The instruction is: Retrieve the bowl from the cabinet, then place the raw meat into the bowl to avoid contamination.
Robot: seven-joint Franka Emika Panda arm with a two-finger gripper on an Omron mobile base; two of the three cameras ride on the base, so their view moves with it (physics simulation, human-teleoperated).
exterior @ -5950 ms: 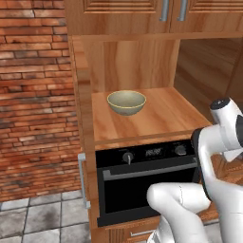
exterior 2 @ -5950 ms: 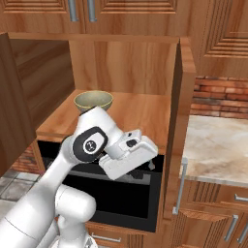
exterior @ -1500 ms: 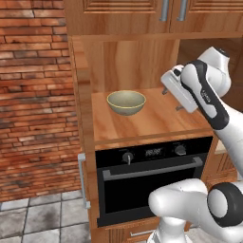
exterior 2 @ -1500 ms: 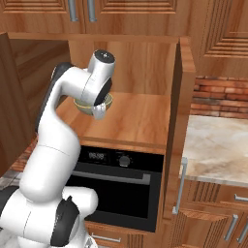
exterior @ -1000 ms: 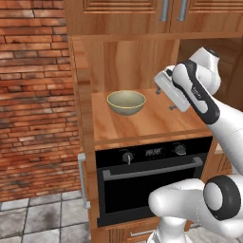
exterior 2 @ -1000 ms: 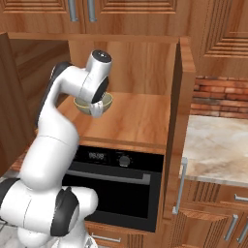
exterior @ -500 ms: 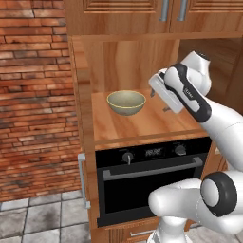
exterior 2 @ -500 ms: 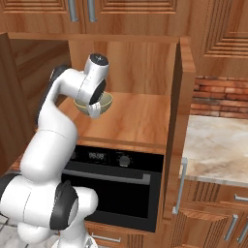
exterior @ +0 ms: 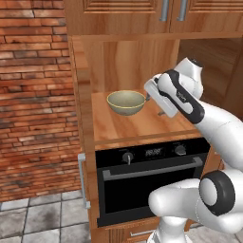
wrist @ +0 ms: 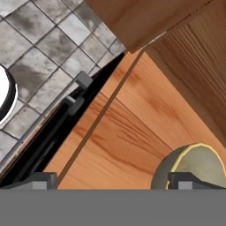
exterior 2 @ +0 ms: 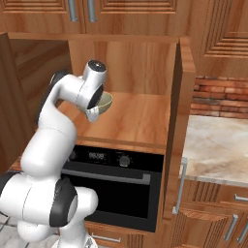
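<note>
The bowl (exterior: 126,102) sits mid-frame on the wooden shelf (exterior: 137,126) inside the open cabinet (exterior 2: 181,87), above the black oven (exterior: 149,182). The gripper (exterior: 153,95) hovers just beside the bowl's right rim, jaws spread wide, one fingertip (wrist: 190,180) over the bowl.

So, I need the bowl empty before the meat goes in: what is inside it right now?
The bowl on the cabinet shelf looks empty: the left base view shows bare, pale inner wall. The near rim hides its bottom there, and the gripper covers its right edge.
</note>
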